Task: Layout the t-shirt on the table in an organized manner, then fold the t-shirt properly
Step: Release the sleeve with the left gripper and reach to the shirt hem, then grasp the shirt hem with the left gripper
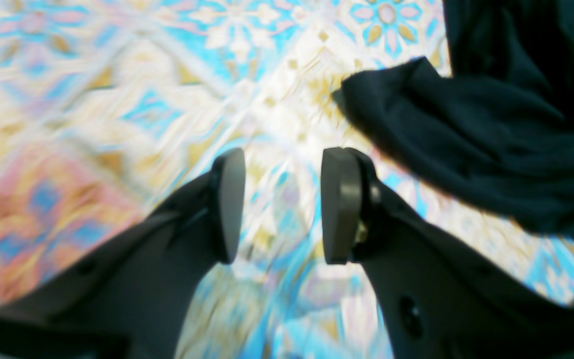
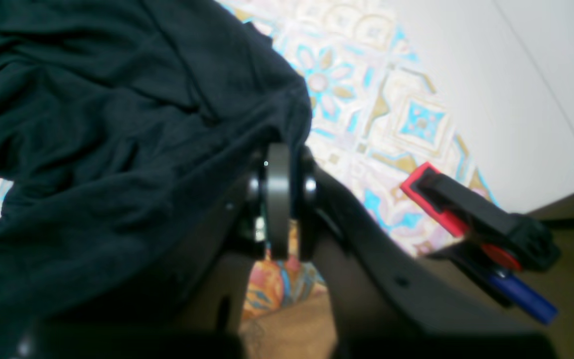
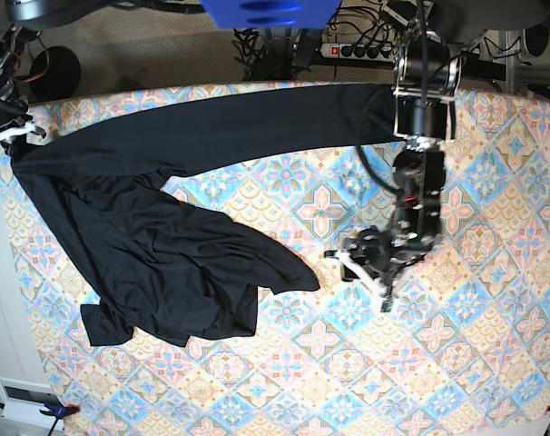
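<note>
The black t-shirt [image 3: 166, 245] lies crumpled on the left half of the patterned table [image 3: 493, 345], with one long sleeve stretched along the far edge. At the table's far left corner my right gripper [image 3: 10, 136] is shut on the shirt's edge. The right wrist view shows its pads [image 2: 279, 199] pressed together with the fabric [image 2: 117, 149] running into them. My left gripper [image 3: 364, 277] hovers open over bare tablecloth, just right of the shirt's pointed tip. In the left wrist view its fingers [image 1: 229, 204] hold nothing, and the shirt [image 1: 491, 139] lies up to the right.
A red and black clamp [image 2: 466, 214] grips the table edge beside my right gripper. Another clamp [image 3: 53, 411] sits at the near left corner. A power strip [image 3: 366, 50] and cables lie on the floor behind the table. The left arm [image 3: 425, 136] reaches in over the far edge.
</note>
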### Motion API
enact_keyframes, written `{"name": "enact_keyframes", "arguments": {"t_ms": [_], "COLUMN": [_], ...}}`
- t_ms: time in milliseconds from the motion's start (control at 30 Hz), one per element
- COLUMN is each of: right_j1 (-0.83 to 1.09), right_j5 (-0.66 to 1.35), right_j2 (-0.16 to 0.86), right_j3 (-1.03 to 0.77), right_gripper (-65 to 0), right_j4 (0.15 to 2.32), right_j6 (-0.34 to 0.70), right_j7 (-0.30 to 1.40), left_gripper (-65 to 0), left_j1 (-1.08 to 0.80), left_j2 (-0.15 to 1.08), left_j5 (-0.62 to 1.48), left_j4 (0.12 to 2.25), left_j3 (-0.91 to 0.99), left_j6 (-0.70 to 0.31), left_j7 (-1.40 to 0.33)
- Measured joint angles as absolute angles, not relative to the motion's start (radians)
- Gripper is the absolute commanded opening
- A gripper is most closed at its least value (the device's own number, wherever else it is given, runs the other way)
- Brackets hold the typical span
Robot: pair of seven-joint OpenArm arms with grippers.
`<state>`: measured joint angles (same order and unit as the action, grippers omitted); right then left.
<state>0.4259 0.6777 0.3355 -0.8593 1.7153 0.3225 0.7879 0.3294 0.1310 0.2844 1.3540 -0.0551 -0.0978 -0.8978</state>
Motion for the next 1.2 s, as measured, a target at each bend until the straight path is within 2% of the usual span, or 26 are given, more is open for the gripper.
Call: {"name": "enact_keyframes", "arguments": {"t_ms": [233, 400, 567, 633, 733, 833, 1033, 1200], "right_j1": [0.426, 0.426, 0.426, 0.426, 0.426, 0.423, 0.419, 0.421], "right_j5": [0.677, 0.678, 0.68, 0.679, 0.679, 0.678, 0.68, 0.68], "right_j2": [0.335, 0.335, 0.335, 0.335, 0.335, 0.335, 0.334, 0.335], "right_j3": [-0.859, -0.859, -0.859, -0.859, -0.859, -0.859, -0.86, -0.859], "right_gripper": [-65.0, -65.0, -65.0, -65.0, -65.0, -65.0, -65.0, -65.0], "right_j4": [1.717, 1.718, 1.719, 1.719, 1.719, 1.719, 1.719, 1.716], "right_j6": [0.322, 0.322, 0.322, 0.322, 0.322, 0.321, 0.322, 0.322], "right_j7": [0.788, 0.786, 0.787, 0.807, 0.842, 0.842, 0.839, 0.841], "left_gripper": [-40.2, -40.2, -41.8, -48.3, -65.0, -63.3, -65.0, -65.0], "left_j1": [0.45, 0.538, 0.573, 0.573, 0.573, 0.54, 0.387, 0.247], "left_j2": [0.068, 0.035, -0.001, -0.009, -0.009, 0.014, 0.184, 0.263], "left_j5": [0.215, 0.218, 0.212, 0.209, 0.215, 0.218, 0.22, 0.218], "left_j4": [1.011, 0.802, 0.687, 0.687, 0.688, 0.775, 1.083, 1.256], "left_j3": [-0.252, -0.272, -0.272, -0.272, -0.265, -0.265, -0.248, 0.018], "left_j6": [-0.104, -0.105, -0.102, -0.099, -0.097, -0.098, -0.098, -0.098], "left_j7": [-0.676, -0.543, -0.418, -0.414, -0.411, -0.464, -0.466, -0.461]}}
